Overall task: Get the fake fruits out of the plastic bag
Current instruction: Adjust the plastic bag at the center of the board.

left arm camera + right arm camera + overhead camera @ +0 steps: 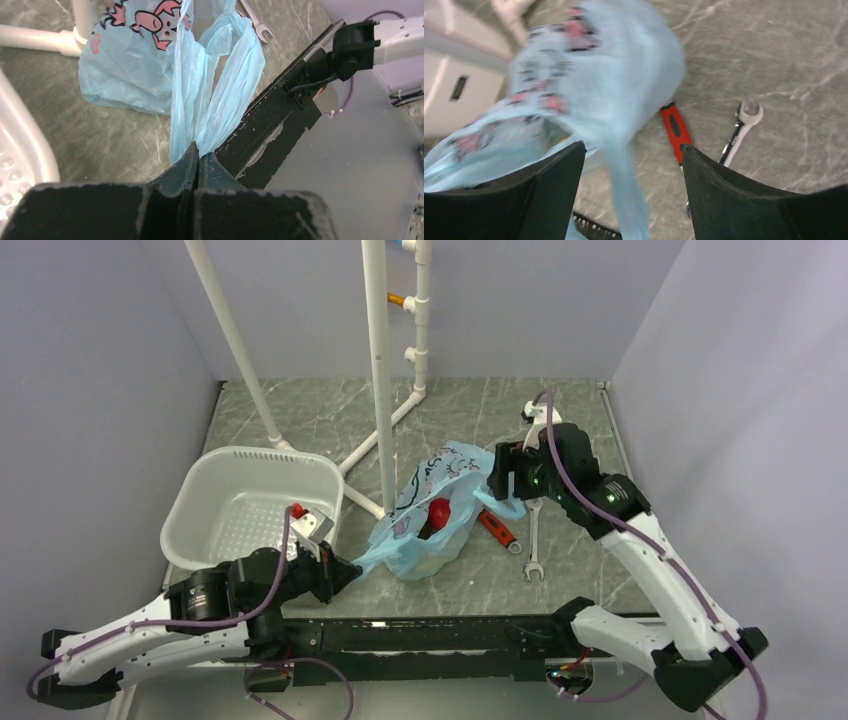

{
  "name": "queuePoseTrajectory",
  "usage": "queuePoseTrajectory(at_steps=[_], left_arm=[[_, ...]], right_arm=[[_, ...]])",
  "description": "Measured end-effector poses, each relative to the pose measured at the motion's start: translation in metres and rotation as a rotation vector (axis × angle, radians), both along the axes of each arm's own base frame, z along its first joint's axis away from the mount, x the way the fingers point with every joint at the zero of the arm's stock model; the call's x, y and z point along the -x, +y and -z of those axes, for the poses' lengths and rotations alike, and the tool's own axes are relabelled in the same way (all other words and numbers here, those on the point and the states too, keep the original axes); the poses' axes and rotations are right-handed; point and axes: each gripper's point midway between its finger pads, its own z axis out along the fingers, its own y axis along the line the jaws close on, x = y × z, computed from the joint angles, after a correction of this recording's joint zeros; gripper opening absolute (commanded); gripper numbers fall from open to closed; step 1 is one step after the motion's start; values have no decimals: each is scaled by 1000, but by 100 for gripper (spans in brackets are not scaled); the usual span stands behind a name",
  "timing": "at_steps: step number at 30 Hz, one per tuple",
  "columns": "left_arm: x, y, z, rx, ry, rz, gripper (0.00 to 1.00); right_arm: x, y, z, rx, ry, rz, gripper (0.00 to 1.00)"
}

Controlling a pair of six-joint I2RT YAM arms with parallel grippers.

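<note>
The light-blue plastic bag (428, 502) lies crumpled at the table's middle, its mouth gaping upward. A bright red fake fruit (438, 512) shows in the opening, and a yellowish shape (428, 562) shows through the film at the near end. My left gripper (350, 572) is shut on a bunched handle of the bag (215, 95), the film pinched between its fingertips (200, 152). My right gripper (631, 150) is open beside the bag's far right end (503, 498). A blurred strip of the bag's handle (626, 195) hangs loose between its spread fingers.
A white perforated basket (250, 500) stands at the left, beside my left arm. A red-handled wrench (497, 528) and a silver spanner (533, 540) lie right of the bag. White pipe uprights (380, 370) rise just behind the bag.
</note>
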Motion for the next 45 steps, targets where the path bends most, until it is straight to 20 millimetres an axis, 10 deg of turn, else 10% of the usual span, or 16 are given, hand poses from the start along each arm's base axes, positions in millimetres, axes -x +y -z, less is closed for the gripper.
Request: queuePoseTrajectory(at_steps=[8,12,17,21,33,38,45], left_arm=[[4,-17,12,-74,4,75,0],[5,-20,10,-65,-3,94,0],[8,-21,9,-58,0,108,0],[12,-23,8,-52,8,131,0],[16,-29,20,-95,41,165,0],[15,-32,18,-89,34,167,0],[14,-37,22,-104,45,172,0]], right_arm=[[85,63,-97,-210,-190,-329,73],[113,85,-112,-341,-219,-470,62],[116,131,-82,-344,-153,-574,61],[107,150,-44,-295,-94,-570,33],[111,126,64,-235,82,-406,22],[98,89,66,-353,52,-113,57],[88,84,81,-426,81,45,68]])
